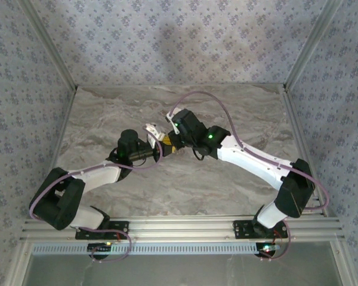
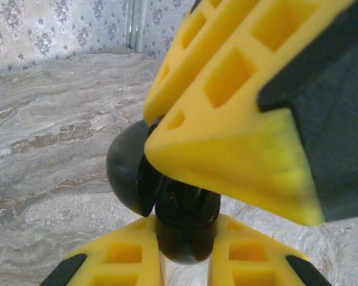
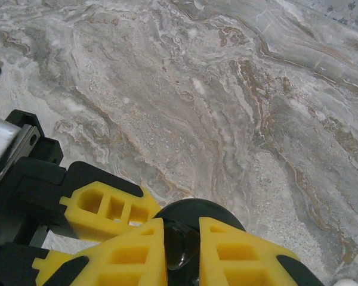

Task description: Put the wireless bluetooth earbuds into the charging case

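Top view: a grey-veined marble worktop (image 1: pixel 101 113) is enclosed by patterned walls (image 1: pixel 185 42). Two white-and-black arms reach in from the near edge and meet a little left of the worktop's middle. The left gripper (image 1: pixel 163 142) and the right gripper (image 1: pixel 175 144) have their yellow fingertips pressed close together, tip to tip. What sits between them is too small to make out here. The small white shape on the far side of the left gripper is a bracket on the gripper itself.

Left wrist view: the left gripper (image 2: pixel 186 223) rises from the bottom edge. Its two yellow fingers are clenched on either side of a glossy black object (image 2: pixel 185 229) with a rounded dome bulging to the left. The right gripper (image 2: pixel 152 128) crowds in from the upper right, its large yellow fingers closed against the same black object from above. Marble lies behind, with a wall corner far off.

Right wrist view: the right gripper (image 3: pixel 182 229) sits at the bottom edge, its yellow fingers clamped on the round black object between them. One yellow finger (image 3: pixel 107 205) of the left gripper comes in from the left and touches that object. A white sliver (image 3: pixel 352 282) shows in the bottom right corner, too cut off to identify.
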You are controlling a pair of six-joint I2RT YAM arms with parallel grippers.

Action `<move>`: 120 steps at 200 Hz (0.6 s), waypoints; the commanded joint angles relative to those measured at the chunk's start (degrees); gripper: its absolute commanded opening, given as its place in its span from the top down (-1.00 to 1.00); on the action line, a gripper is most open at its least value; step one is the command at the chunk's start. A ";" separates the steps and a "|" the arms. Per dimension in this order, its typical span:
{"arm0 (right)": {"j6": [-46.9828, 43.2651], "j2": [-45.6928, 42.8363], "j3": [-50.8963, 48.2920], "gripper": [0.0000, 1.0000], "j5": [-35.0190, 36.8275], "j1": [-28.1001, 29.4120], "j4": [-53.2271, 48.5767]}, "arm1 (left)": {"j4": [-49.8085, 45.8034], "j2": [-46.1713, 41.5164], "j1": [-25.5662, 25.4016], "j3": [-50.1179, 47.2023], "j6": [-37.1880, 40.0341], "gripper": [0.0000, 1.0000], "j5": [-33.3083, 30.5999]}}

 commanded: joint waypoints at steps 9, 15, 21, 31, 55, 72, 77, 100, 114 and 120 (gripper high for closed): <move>-1.43 0.13 -0.84 0.66 -1.55 1.27 -0.91 | 4.07 -1.91 0.10 1.87 -1.01 0.71 -0.31; -1.35 0.05 -0.87 0.66 -1.52 1.34 -1.31 | 4.07 -1.98 0.09 1.99 -0.97 0.71 -0.37; -1.18 -0.01 -0.93 0.66 -1.42 1.29 -1.68 | 4.01 -1.99 0.11 1.96 -0.95 0.71 -0.35; -1.08 -0.14 -1.01 0.66 -1.30 1.34 -2.31 | 3.90 -2.07 0.04 2.13 -0.86 0.71 -0.44; -0.80 -0.72 -1.47 0.65 -0.34 1.44 -3.34 | 3.63 -2.34 0.13 2.30 -0.66 0.71 -0.70; -0.88 -0.81 -1.44 0.65 0.39 1.40 -4.24 | 3.54 -2.52 0.17 2.36 -0.64 0.71 -0.71; -0.95 -0.81 -1.46 0.65 0.59 1.40 -4.48 | 3.51 -2.53 0.25 2.31 -0.69 0.71 -0.71; -1.32 -0.64 -1.20 0.65 0.70 1.49 -5.40 | 3.54 -2.69 0.22 2.38 -0.58 0.71 -0.77; -1.52 -0.72 -1.18 0.65 0.41 1.53 -5.62 | 3.54 -2.77 0.24 2.39 -0.57 0.71 -0.73; -1.60 -0.81 -1.19 0.65 0.01 1.49 -5.49 | 3.54 -2.77 0.27 2.40 -0.58 0.71 -0.71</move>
